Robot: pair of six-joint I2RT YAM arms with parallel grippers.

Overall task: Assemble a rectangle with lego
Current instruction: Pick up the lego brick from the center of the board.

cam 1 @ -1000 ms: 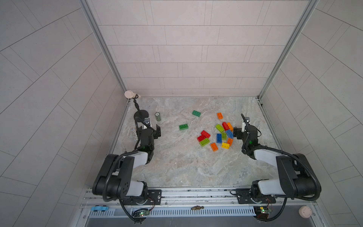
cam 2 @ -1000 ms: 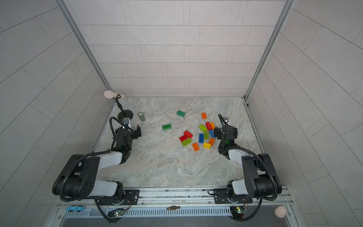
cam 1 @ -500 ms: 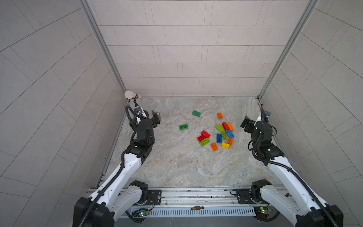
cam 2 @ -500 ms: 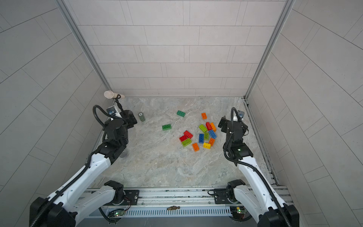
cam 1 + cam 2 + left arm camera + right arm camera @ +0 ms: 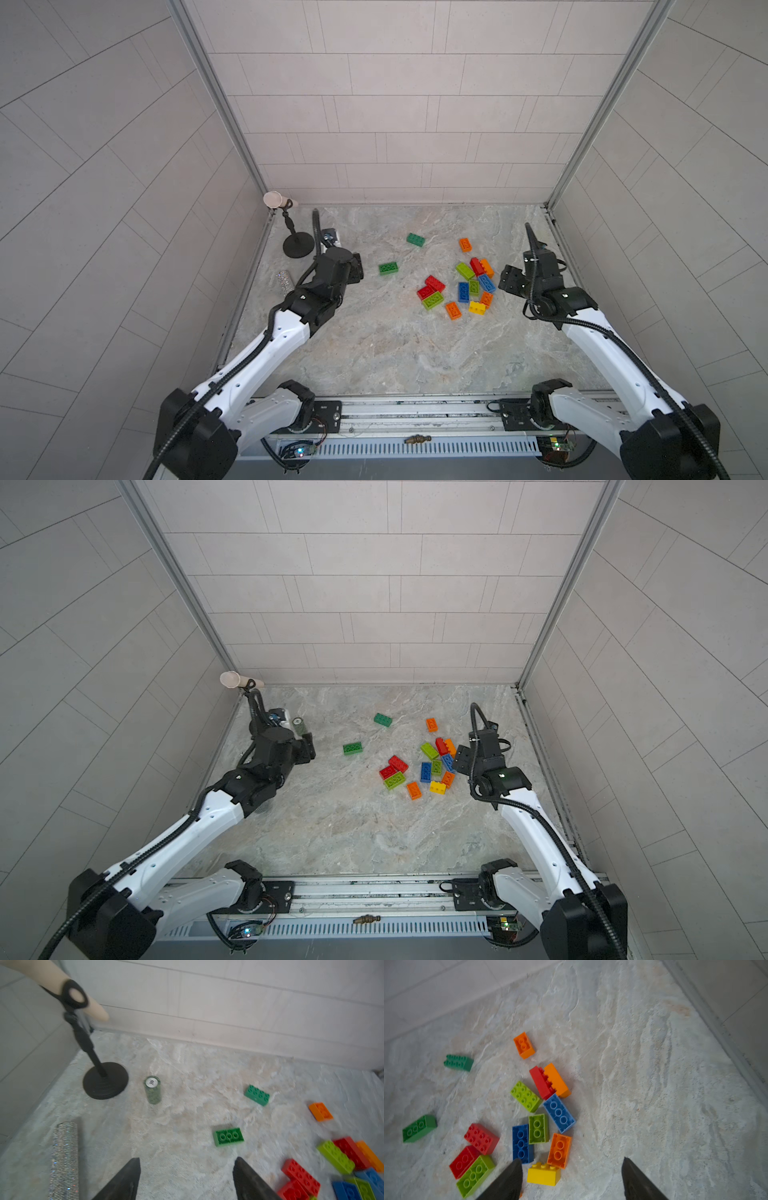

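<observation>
Surface: marbled tabletop [image 5: 374,353] boxed in by grey tiled walls, bare across the near half, so room enough there for a build.
Lego heap [image 5: 461,286]: loose cluster right of centre, bricks touching or just beside one another at mixed angles, several studs-down; nothing yet lined up into a rectangle.
Strays: dark green brick [image 5: 388,268], second dark green brick [image 5: 415,239] and lone orange brick [image 5: 465,244], each lying apart from the cluster.
Left gripper [image 5: 186,1159]: fingers spread, nothing between them; raised above the table and pointed toward the dark green brick, probably as the piece nearest that arm.
Right gripper [image 5: 571,1159]: likewise spread and empty; hovering at the cluster's edge, yellow brick [image 5: 544,1174] showing just past one fingertip, a likely first pick.
Clutter: green can [image 5: 152,1089], glittery tube [image 5: 64,1159] and black stand [image 5: 105,1084] near the left wall, well apart from the cluster.
Progress: judged at the very start; flipping of studs-down bricks likely needed before any joining.
</observation>
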